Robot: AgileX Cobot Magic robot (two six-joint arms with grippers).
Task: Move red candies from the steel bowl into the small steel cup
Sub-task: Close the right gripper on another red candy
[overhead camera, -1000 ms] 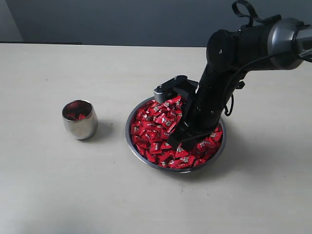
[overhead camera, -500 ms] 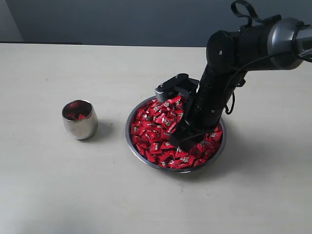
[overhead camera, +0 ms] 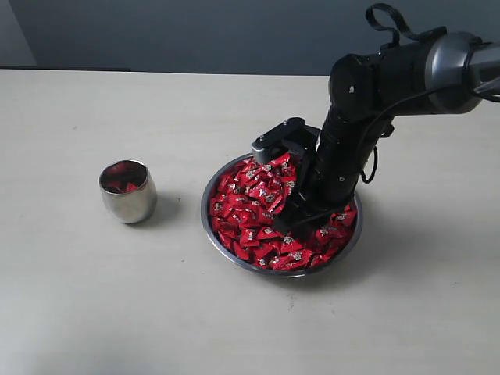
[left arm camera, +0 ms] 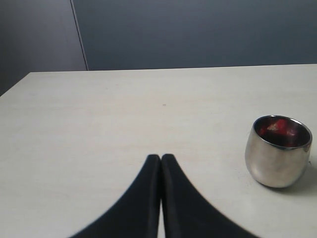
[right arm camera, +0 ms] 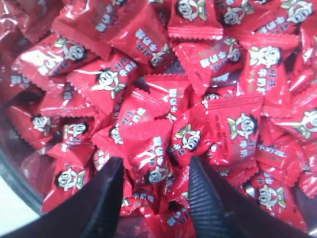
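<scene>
Red candies [right arm camera: 233,124] could be missed or scattered, since the right gripper [right arm camera: 156,166] is partly open over slippery foil.

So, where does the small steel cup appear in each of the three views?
Exterior view: the small steel cup stands upright on the table, left of the steel bowl and apart from it.
Left wrist view: it stands beyond the shut left claw, to one side, not touching.
Right wrist view: not in it.
Shared landmark: the red candies, seen inside the cup and heaped in the bowl.
</scene>
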